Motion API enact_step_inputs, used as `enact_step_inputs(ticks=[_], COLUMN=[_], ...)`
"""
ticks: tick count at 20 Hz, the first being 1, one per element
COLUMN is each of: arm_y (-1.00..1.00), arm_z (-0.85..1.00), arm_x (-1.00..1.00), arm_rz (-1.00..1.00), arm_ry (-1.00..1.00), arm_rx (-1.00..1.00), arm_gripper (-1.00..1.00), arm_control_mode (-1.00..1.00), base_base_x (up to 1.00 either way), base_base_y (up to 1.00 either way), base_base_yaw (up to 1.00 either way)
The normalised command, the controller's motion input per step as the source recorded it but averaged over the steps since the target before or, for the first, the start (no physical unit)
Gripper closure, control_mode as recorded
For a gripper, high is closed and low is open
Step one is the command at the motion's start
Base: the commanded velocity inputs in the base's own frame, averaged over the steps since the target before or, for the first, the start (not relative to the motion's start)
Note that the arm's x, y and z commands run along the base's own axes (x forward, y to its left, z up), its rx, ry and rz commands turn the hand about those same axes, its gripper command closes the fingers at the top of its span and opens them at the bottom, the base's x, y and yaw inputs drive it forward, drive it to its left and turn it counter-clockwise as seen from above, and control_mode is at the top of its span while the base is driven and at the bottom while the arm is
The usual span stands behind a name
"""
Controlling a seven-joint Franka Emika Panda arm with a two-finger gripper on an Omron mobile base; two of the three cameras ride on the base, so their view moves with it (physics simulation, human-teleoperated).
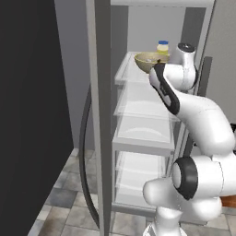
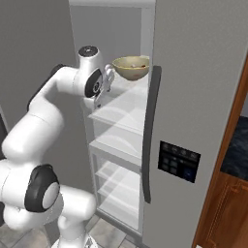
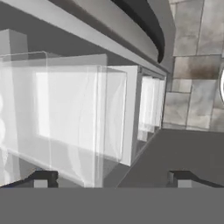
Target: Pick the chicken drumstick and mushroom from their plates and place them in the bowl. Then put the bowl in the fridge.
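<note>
Grey fridge [image 2: 193, 97] stands open on a stone-tiled floor, its translucent shelves [image 1: 143, 124] stacked beside the arm. On the top shelf sits the bowl [image 2: 131, 68], close to the front edge, with a yellow blue-capped bottle [image 1: 162, 47] behind. The gripper [image 3: 111, 178] hangs spread wide, holding nothing. Risk: the wrist pulling away could clip the bowl and tip it off. No writing is legible.

One tall grey fridge [image 1: 103, 115] stands open, with one black dispenser panel [image 2: 178, 161] on its door. Four white translucent shelves [image 1: 143, 133] can be counted inside it. One round tan-yellow bowl [image 1: 148, 61] sits on the top shelf, and one small white bottle with a blue cap [image 1: 162, 47] stands behind it.
</note>
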Motion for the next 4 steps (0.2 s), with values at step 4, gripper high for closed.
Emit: enact_step_inputs(ticks=[4], arm_y=[0.07], arm_z=[-0.68], arm_x=[-0.74], arm_rz=[0.00], arm_ry=[0.18], arm_rx=[-0.07], arm_gripper=[-1.00], arm_control_mode=[-1.00], base_base_x=[0.00], base_base_y=[0.00], base_base_yaw=[0.00])
